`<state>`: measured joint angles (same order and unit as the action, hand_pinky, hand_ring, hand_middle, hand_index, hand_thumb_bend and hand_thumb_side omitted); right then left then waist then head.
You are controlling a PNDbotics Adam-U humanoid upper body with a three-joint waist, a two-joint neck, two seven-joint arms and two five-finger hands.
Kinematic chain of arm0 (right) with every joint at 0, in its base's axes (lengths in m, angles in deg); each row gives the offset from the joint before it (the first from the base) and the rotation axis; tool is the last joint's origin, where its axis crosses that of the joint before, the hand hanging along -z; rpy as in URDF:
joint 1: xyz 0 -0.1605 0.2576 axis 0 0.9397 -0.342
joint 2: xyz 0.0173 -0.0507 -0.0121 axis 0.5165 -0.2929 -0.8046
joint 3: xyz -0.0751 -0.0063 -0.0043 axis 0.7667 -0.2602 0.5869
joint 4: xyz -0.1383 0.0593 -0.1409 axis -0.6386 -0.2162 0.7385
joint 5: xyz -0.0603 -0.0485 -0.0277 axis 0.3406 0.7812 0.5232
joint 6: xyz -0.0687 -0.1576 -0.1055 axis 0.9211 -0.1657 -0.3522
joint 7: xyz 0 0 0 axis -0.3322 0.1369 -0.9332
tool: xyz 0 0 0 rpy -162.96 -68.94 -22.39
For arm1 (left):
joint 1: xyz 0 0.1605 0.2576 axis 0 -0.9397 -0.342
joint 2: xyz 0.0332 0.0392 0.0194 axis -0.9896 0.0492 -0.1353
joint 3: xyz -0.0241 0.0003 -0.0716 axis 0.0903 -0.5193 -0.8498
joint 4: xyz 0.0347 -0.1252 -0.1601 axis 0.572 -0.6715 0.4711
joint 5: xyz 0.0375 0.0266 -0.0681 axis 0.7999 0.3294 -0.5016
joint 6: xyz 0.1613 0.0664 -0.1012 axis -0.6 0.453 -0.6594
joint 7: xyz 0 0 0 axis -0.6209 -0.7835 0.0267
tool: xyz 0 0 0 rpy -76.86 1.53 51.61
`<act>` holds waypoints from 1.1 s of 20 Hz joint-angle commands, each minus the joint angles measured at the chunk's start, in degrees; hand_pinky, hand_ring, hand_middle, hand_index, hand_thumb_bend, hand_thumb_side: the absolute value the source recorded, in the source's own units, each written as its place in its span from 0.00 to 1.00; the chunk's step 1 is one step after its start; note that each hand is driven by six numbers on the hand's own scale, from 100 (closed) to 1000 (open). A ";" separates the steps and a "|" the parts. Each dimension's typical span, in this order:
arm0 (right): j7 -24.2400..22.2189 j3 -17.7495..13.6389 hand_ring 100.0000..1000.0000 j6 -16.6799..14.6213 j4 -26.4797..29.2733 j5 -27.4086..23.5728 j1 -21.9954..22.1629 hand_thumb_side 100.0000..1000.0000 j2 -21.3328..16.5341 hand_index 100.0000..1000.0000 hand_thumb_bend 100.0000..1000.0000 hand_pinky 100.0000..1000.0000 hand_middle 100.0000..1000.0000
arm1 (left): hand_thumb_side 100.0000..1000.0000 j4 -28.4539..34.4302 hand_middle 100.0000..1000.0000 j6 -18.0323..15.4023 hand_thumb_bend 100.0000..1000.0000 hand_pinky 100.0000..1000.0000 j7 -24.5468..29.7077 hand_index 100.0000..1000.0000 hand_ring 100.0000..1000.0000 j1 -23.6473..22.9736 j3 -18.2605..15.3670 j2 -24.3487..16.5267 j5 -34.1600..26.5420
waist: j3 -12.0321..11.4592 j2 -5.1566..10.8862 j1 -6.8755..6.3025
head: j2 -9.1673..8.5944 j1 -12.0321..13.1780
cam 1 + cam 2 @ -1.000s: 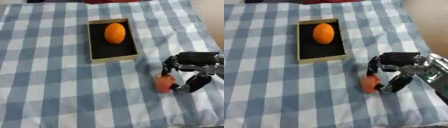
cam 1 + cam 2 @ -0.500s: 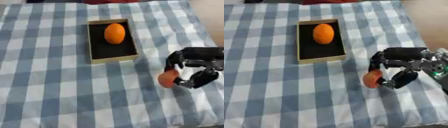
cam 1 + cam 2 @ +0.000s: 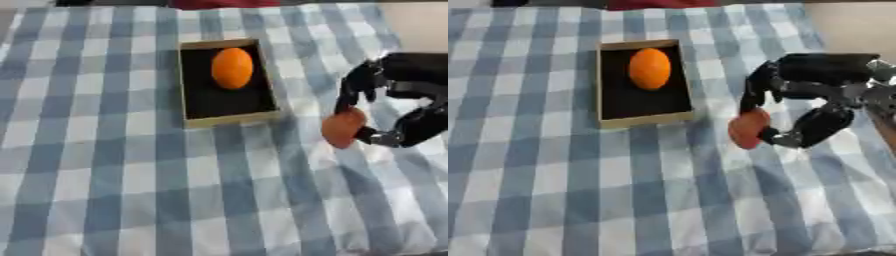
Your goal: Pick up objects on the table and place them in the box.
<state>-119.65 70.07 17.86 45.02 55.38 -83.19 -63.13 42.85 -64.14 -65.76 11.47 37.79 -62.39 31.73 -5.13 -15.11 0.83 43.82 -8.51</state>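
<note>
A shallow box (image 3: 261,79) with a tan rim and black inside lies on the blue and white checked cloth, with an orange fruit (image 3: 232,68) in its far half. My right hand (image 3: 815,95) comes in from the right, its fingers and thumb curled round a reddish-orange fruit (image 3: 749,128). It holds that fruit above the cloth, just right of the box's near right corner. My left hand shows in neither view.
The checked cloth (image 3: 105,190) covers the whole table, with open room left of and in front of the box. The table's right edge (image 3: 416,25) runs close behind my right hand. Something red (image 3: 210,4) lies at the far edge.
My right hand has lifted the reddish-orange fruit off the cloth and carried it up and toward the box. The orange in the box has not moved.
</note>
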 commanded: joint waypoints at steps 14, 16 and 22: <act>-4.34 4.92 0.58 3.08 -16.41 5.89 -22.64 0.00 9.99 0.66 0.14 0.43 0.54 | 0.64 0.85 0.71 -0.19 0.04 0.83 0.61 0.82 0.82 1.39 -0.01 -0.67 -0.67 | -1.34 0.83 -0.04 | 0.29 -1.76; -5.47 5.68 0.58 3.91 -19.09 7.37 -24.73 0.00 12.34 0.66 0.14 0.43 0.54 | 0.64 0.85 0.71 -0.19 0.04 0.83 0.65 0.82 0.82 1.49 0.02 -0.52 -0.75 | -1.44 0.73 -0.16 | 0.29 -2.05; -6.58 6.69 0.58 4.43 -27.65 11.82 -28.12 0.00 18.13 0.66 0.09 0.42 0.54 | 0.64 0.85 0.71 -0.22 0.04 0.83 0.73 0.82 0.82 1.68 0.10 -0.18 -0.94 | -1.85 0.36 -0.44 | 0.29 -2.62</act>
<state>-126.04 77.17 22.25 18.52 66.19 -109.93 -44.98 42.85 -64.30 -65.27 12.43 38.14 -61.84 30.81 -6.97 -15.66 0.55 43.83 -10.85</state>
